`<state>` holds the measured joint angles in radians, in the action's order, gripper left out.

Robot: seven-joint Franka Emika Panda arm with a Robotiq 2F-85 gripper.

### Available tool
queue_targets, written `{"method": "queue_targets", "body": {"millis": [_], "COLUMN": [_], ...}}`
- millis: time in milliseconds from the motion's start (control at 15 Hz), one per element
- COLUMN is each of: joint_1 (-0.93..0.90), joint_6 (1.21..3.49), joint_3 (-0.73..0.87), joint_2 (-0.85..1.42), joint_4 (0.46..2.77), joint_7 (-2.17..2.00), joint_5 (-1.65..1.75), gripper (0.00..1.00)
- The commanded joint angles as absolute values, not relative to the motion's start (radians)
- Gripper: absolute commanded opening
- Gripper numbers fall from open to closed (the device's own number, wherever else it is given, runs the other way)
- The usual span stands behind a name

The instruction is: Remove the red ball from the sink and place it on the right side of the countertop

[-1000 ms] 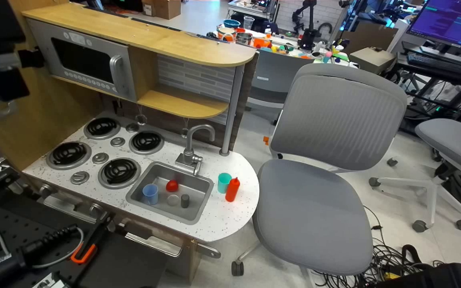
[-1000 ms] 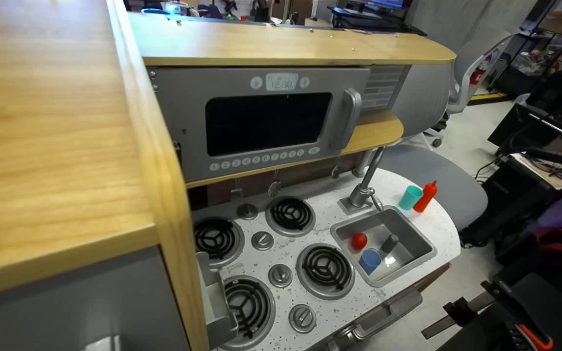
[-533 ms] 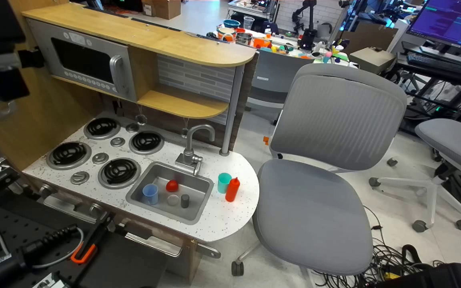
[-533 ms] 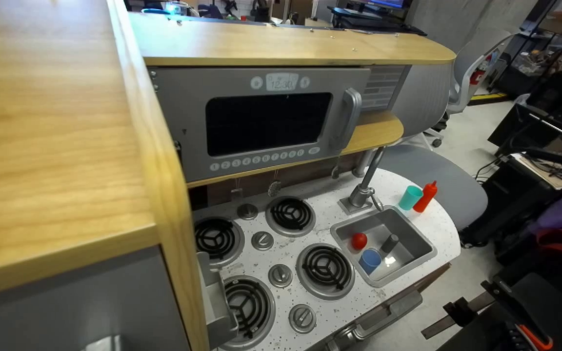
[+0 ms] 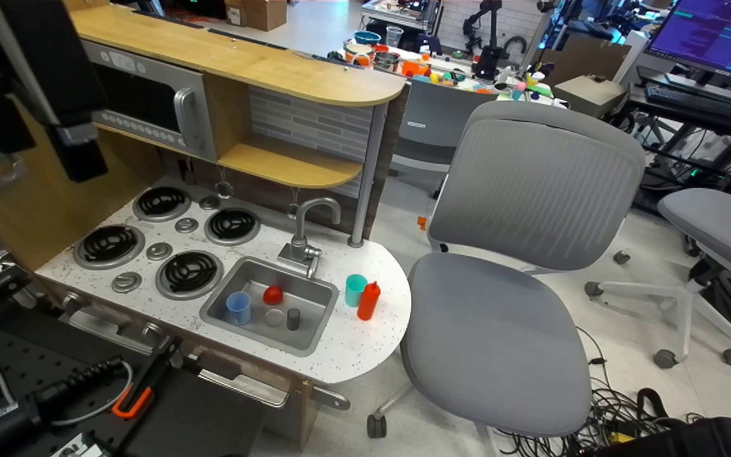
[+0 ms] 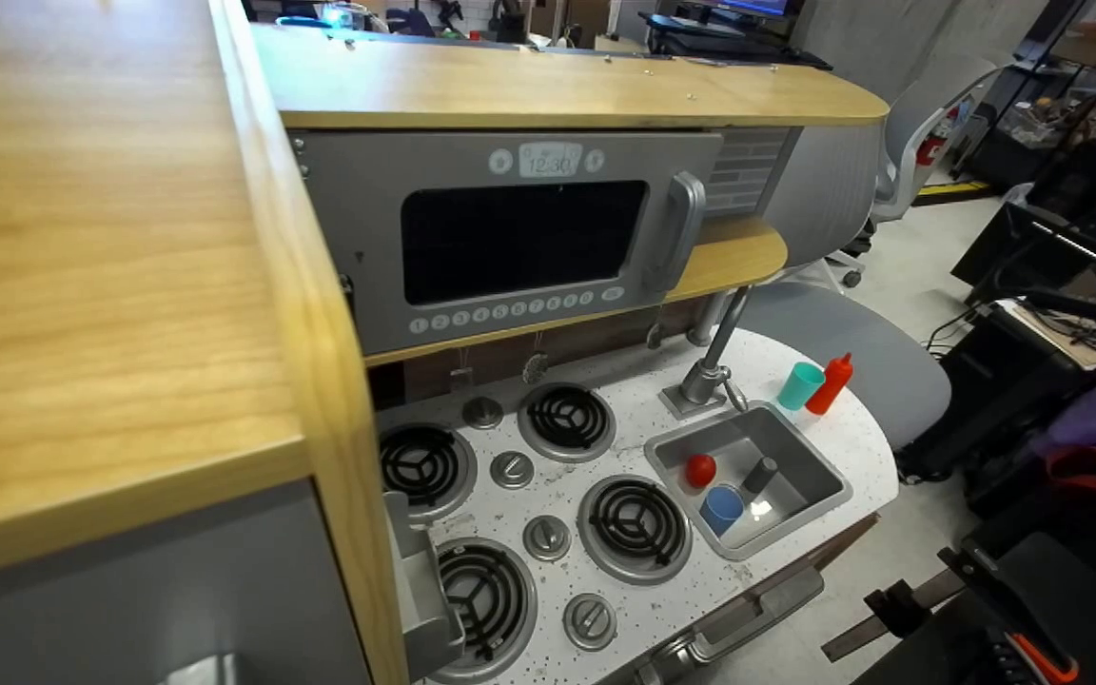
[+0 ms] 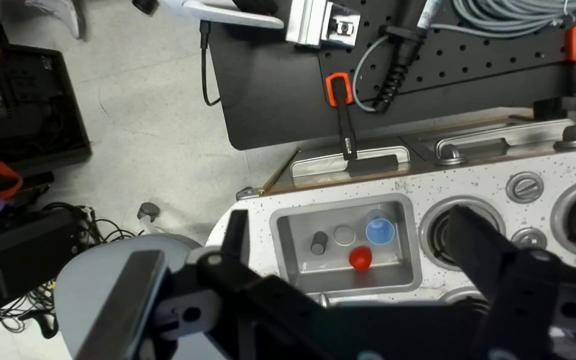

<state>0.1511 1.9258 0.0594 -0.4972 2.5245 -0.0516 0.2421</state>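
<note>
Pincer [image 7: 349, 217] spread wide, holding nothing, hanging high. Red ball [image 7: 360, 258] is in the sink [image 7: 328, 215], well below the pincer and between its fingers [image 7: 473, 245] in the wrist view. Likely light, smooth, fairly stiff plastic, prone to roll; best taken from above, around its widest part, with a mild squeeze. Blue cup [image 7: 380, 231], near the ball in the sink, sits below the pincer too, as do a gray cylinder [image 7: 319, 243] and a pale disc [image 7: 344, 235], identity unclear. Farther from the pincer, past the sink: teal cup [image 5: 355, 290] and red bottle [image 5: 368, 301] on the countertop [image 5: 368, 349]. Cup contents: can't tell.
</note>
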Motion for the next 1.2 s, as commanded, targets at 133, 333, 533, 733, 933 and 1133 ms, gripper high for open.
{"method": "queue_targets", "body": {"millis": [133, 333, 533, 733, 933, 1133], "joint_1": [0.149, 0.142, 0.143, 0.137, 0.141, 0.149], "joint_6": [2.152, 2.288, 2.454, 2.594, 2.694, 2.742], "joint_3": [0.113, 0.126, 0.119, 0.119, 0.115, 0.102], "joint_2": [-0.184, -0.010, 0.142, 0.287, 0.401, 0.502], "joint_4": [2.409, 2.332, 2.267, 2.206, 2.168, 2.117], "joint_7": [-0.086, -0.057, -0.051, -0.061, -0.053, -0.033], "joint_5": [0.180, 0.129, 0.125, 0.139, 0.109, 0.070], "gripper": [1.00, 1.00, 1.00, 1.00, 1.00, 1.00]}}
